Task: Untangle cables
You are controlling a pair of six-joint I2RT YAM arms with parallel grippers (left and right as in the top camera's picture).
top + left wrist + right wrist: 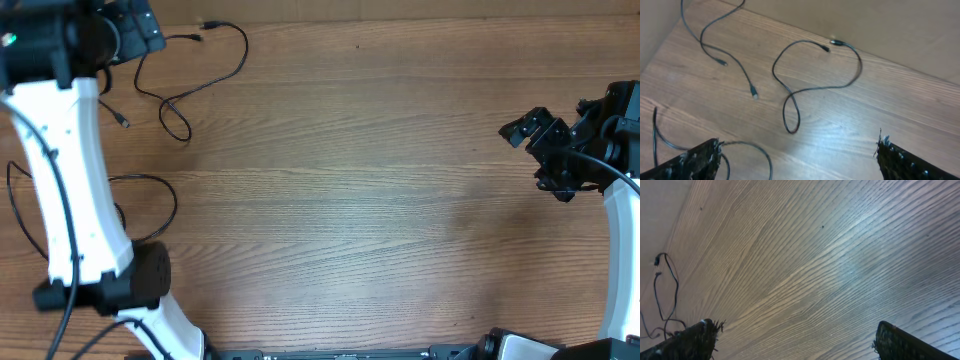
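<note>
Several thin black cables lie loose on the wooden table at the far left. One cable (815, 89) curls in an open loop with both small plugs (826, 48) close together; overhead it shows as the same cable (240, 55). A second strand (740, 70) ends in a plug beside it. A third cable (762, 152) arcs by my left finger (695, 160). My left gripper (797, 165) hovers above them, open, with only table between its fingers; overhead the left gripper (135, 28) sits at the top left. My right gripper (795, 345) is open over bare wood, far to the right (530, 158).
The left arm's white link (75, 170) runs down the table's left side, with a thin black loop (165, 190) lying beside it. The table's far edge meets a pale wall (900, 25). In the right wrist view a distant cable (670, 290) shows at the left.
</note>
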